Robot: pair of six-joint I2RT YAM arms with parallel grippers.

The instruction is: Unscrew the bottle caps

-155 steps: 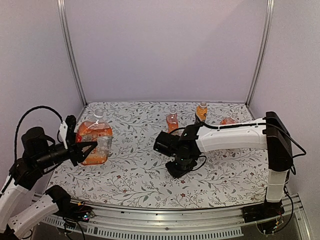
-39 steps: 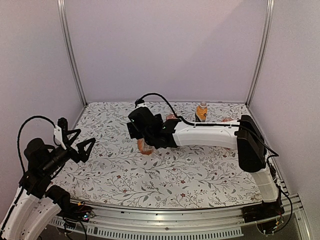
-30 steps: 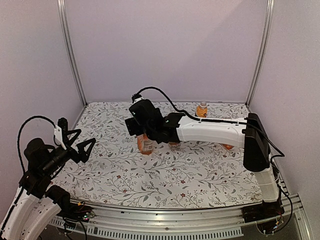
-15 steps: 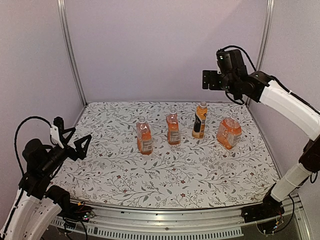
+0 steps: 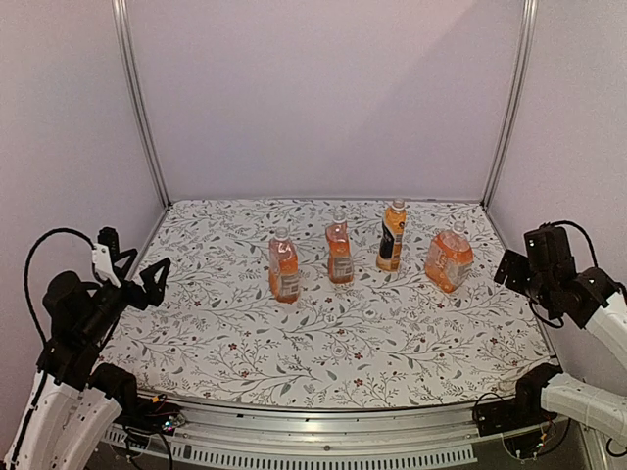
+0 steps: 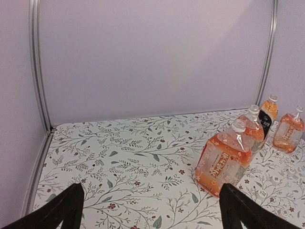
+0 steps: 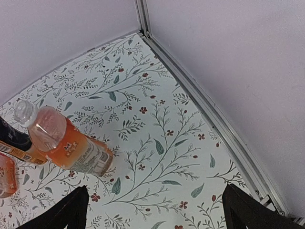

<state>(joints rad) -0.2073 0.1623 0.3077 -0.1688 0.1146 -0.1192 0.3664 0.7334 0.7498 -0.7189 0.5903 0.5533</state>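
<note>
Open tabletop (image 5: 323,343) before four spaced bottles (image 5: 340,257)

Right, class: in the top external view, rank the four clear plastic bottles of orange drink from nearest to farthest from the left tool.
1. Straight-sided orange bottle, left end of the row, closest to the left tool.
2. Waisted orange bottle, second from left.
3. Tall slim dark-labelled bottle, third along, set farther back.
4. Wide squat orange bottle, right end.

Plain pale lilac walls (image 5: 323,98) close in the tabletop (image 5: 323,343) on three sides. It is white, printed with grey-green leaves and small red flowers. Metal posts (image 5: 140,108) stand in the back corners. The light is soft and even.
</note>
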